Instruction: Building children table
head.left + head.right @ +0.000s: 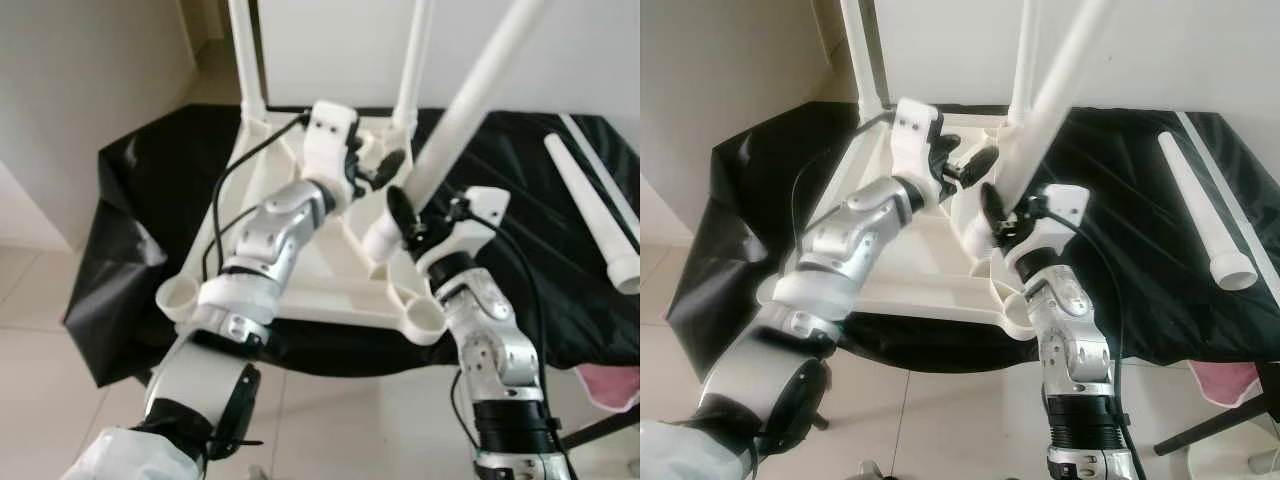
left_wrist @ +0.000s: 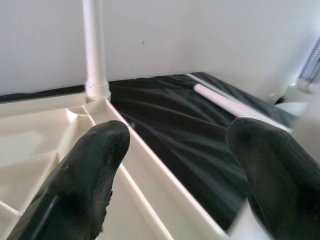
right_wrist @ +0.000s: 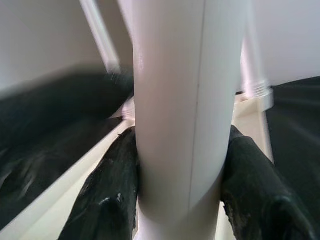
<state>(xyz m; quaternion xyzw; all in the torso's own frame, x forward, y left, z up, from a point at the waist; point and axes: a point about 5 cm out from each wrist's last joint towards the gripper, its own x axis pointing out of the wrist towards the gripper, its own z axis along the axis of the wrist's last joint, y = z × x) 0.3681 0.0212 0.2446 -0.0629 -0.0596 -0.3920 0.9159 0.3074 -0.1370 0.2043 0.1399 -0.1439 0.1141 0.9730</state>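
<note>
So basically the upturned tabletop [image 1: 300, 270] lies underside-up on the bench [image 1: 130, 200], which is draped in black plastic sheet, with two legs already standing in the far corner sockets at about 11 and 12 o'clock.

Going left to right: the left end effector [image 1: 372, 168] hovers over the ribbed middle of the tabletop with its fingers spread and nothing between them, so it isn't steadying the frame. I'd press it down on a rib so the tabletop doesn't skate on that slick sheet.

Next, the right end effector [image 1: 405, 222] is clamped around the lower end of a tilted leg [image 1: 470, 95], which leans off toward 1 o'clock. Its foot sits near the inner ribs, not in a socket yet as far as I can tell. The near-right socket [image 1: 424, 316] at 5 o'clock looks empty, same for the near-left socket [image 1: 178, 293] at 7. I'd straighten the leg upright first, then seat it squarely; going in tilted will probably jam it.

Over at 2 to 3 o'clock a spare leg [image 1: 595, 205] lies flat on the sheet, well apart. The standing far legs crowd the swing path a bit.
</note>
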